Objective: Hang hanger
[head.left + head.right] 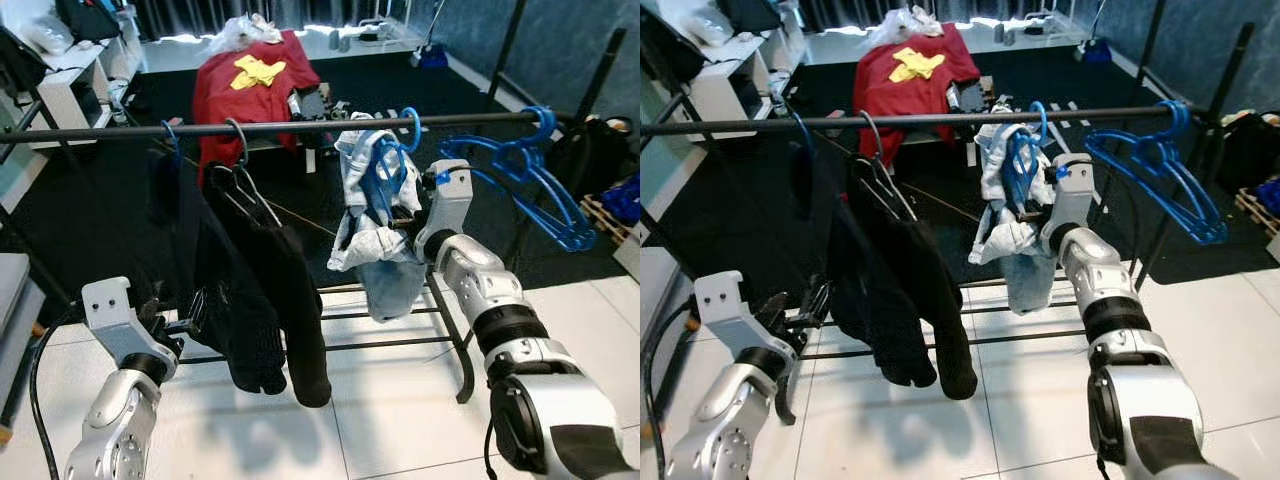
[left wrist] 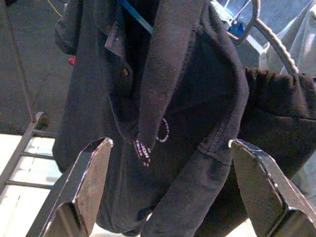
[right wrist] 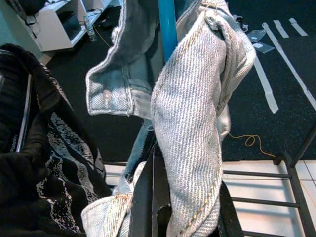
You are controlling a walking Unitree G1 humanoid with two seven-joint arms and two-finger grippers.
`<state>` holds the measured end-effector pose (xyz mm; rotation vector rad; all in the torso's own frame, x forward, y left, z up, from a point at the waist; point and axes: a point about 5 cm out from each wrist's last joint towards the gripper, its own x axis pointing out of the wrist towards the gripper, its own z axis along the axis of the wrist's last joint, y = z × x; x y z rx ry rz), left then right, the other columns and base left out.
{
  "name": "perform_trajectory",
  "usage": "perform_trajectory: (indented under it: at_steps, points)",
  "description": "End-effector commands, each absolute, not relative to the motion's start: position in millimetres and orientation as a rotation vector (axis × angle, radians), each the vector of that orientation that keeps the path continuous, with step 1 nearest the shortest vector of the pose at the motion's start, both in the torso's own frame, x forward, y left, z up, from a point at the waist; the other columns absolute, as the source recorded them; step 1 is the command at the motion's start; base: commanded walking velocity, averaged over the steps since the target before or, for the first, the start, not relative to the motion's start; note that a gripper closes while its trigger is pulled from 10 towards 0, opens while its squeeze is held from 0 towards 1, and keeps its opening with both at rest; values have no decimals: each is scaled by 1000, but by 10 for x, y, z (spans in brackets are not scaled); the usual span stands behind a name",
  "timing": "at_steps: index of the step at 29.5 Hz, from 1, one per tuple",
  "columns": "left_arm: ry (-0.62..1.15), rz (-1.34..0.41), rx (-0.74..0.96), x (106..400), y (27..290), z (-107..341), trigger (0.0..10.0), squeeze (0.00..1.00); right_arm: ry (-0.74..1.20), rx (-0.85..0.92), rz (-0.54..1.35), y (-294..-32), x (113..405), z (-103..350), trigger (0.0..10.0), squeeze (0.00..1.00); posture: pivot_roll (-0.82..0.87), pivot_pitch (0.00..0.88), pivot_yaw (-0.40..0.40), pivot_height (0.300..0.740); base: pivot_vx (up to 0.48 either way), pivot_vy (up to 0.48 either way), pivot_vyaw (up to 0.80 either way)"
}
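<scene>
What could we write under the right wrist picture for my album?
Right gripper holding pale jeans that are draped over a blue hanger, beside dark clothes.

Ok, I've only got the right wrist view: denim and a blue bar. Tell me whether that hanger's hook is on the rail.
Observer: In the head views the blue hook looks looped over the rail. The right gripper is clamped on the jeans hanging below it.
Operator: Give me what's to the robot's right on that rail.
Observer: A bunch of empty blue hangers, apart from the jeans.
Operator: Now report the left gripper.
Observer: The left gripper is open, low down, facing the black shirt.
</scene>
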<state>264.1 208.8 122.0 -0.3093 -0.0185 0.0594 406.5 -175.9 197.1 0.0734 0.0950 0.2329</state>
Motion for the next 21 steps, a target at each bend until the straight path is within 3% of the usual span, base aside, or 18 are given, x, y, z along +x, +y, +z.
perform_trajectory:
  at_steps: [1,8,16,21]
  points:
    - [-4,69,-312,2615,2114,1190,10000,0,31,55,229,-1754,4115,2160,10000,0,-8,96,7,740,0,0,0]
    - [-4,66,-315,2604,2112,1196,10000,0,72,26,208,-1792,4137,2146,10000,0,-3,99,5,740,0,0,0]
    - [-11,62,-318,2578,2111,1196,10000,0,61,32,155,-1953,4146,2186,10000,0,0,100,6,740,0,0,691]
    - [-5,56,-313,2571,2110,1190,10000,0,39,36,120,-2081,4143,2265,10000,0,-4,101,11,740,0,0,0]
